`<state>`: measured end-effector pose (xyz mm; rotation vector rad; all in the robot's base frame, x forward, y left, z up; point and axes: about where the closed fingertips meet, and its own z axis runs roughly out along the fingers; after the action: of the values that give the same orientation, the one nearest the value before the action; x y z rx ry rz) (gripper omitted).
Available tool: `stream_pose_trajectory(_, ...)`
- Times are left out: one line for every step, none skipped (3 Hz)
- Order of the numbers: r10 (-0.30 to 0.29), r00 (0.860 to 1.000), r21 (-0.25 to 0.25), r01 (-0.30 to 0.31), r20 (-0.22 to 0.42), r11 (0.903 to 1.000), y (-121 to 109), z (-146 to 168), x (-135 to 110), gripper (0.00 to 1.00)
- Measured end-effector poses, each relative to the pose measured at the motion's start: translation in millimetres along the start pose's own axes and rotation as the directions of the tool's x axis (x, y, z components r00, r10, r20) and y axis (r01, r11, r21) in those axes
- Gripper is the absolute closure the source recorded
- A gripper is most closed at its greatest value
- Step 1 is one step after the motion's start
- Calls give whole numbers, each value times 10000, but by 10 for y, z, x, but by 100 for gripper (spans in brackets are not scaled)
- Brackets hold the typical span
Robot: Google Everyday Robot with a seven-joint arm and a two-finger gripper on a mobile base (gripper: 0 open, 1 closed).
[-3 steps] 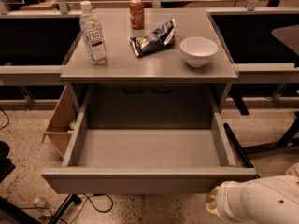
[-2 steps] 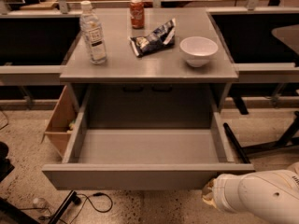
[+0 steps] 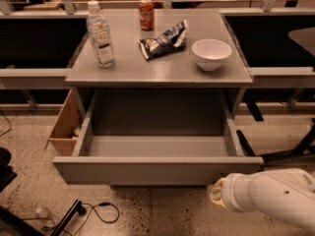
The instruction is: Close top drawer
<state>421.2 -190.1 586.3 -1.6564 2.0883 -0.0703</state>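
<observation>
One top drawer (image 3: 152,171) is gaping past the front edge of the worktop (image 3: 162,70), so I am posing my gripper (image 3: 219,194), openness impossible to tell, near its right front corner for an inward push.

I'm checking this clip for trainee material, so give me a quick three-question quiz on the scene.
1. True or false: the drawer is shut.
2. Which item on the tabletop stands furthest left?
3. Where is the gripper? A) inside the drawer B) low, just below the drawer front's right end C) resting on the tabletop

Key: 1 false, it is pulled wide open; 2 the bottle; 3 B.
</observation>
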Motion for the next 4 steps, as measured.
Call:
stream_pose_trajectory(-2, 10000, 1, 2, 1, 10000, -2, 0, 0, 100)
stream_pose_trajectory(-516, 9984, 449, 505, 237, 9977, -482, 102, -133, 100)
stream_pose_trajectory(-746, 9968, 544, 730, 294, 9959, -611, 151, -169, 100)
stream_pose_trajectory(-1200, 9917, 942, 1153, 454, 9889, -1032, 216, -303, 100)
